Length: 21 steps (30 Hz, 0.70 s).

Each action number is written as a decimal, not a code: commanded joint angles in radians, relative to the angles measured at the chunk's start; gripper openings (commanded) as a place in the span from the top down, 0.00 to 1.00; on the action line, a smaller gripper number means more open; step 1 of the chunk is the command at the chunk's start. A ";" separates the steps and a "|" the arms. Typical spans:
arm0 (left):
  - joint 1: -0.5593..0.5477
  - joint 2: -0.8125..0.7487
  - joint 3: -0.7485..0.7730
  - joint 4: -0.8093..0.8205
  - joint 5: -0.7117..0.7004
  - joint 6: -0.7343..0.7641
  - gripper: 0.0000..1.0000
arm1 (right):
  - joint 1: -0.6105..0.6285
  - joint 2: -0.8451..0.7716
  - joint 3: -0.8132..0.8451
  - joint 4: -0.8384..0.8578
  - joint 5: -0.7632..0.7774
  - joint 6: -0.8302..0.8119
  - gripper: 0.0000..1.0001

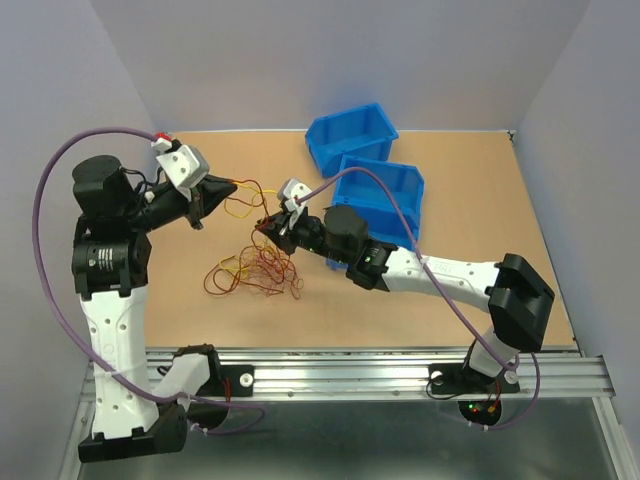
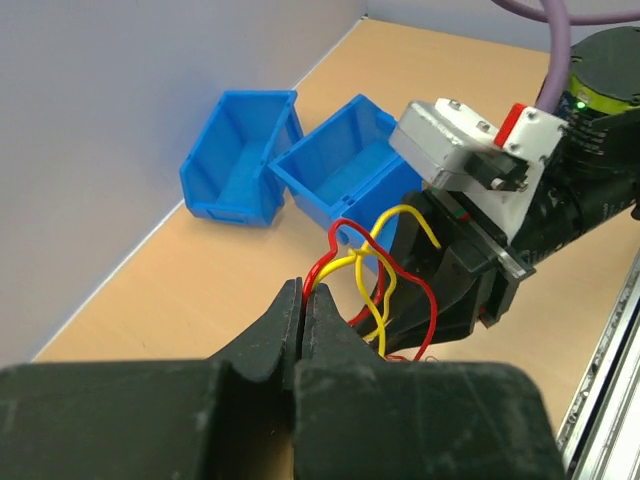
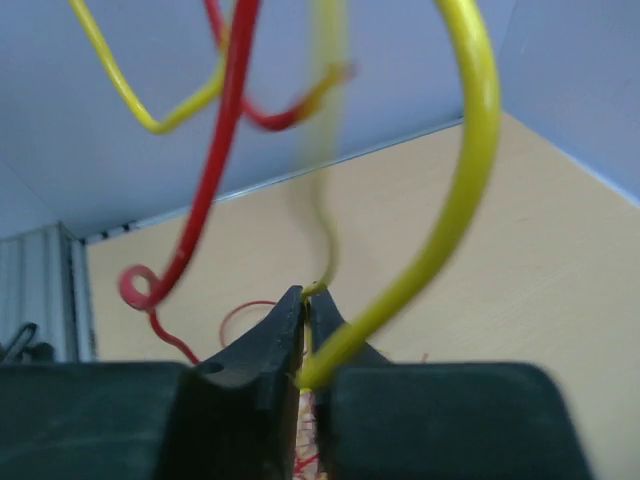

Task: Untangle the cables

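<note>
The cables (image 1: 256, 270) are thin red, orange and yellow wires lying in a loose tangle on the tan table, left of centre. A few strands (image 1: 250, 200) rise from the heap towards both grippers. My left gripper (image 1: 232, 185) is held above the table, shut on a red and a yellow cable (image 2: 345, 262) at its tips (image 2: 303, 292). Close to the right of it, my right gripper (image 1: 268, 228) points left over the heap. Its jaws (image 3: 306, 296) are shut on a yellow cable (image 3: 460, 190), while a red cable (image 3: 215, 170) hangs loose beside it.
Two blue bins (image 1: 350, 135) (image 1: 385, 195) stand at the back of the table, right of the grippers, the nearer one just behind the right forearm. Grey walls close in the left, back and right sides. A metal rail (image 1: 350, 378) runs along the near edge.
</note>
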 commanded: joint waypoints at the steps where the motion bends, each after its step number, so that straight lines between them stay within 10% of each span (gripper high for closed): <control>1: -0.008 0.036 -0.042 0.099 0.025 -0.054 1.00 | 0.007 0.030 0.083 0.079 -0.037 0.045 0.97; 3: -0.008 0.042 -0.072 0.156 0.031 -0.084 1.00 | 0.007 0.033 0.092 0.076 -0.005 0.062 1.00; 6: -0.008 0.042 -0.173 0.287 0.001 -0.164 0.70 | 0.007 -0.004 0.082 0.076 0.109 0.073 1.00; 16: -0.011 0.079 -0.395 0.576 0.157 -0.074 0.21 | 0.007 -0.199 0.077 0.007 0.357 0.074 0.99; 21: -0.019 0.046 -0.544 0.707 0.269 -0.075 0.18 | 0.007 -0.231 0.102 -0.031 0.375 0.074 1.00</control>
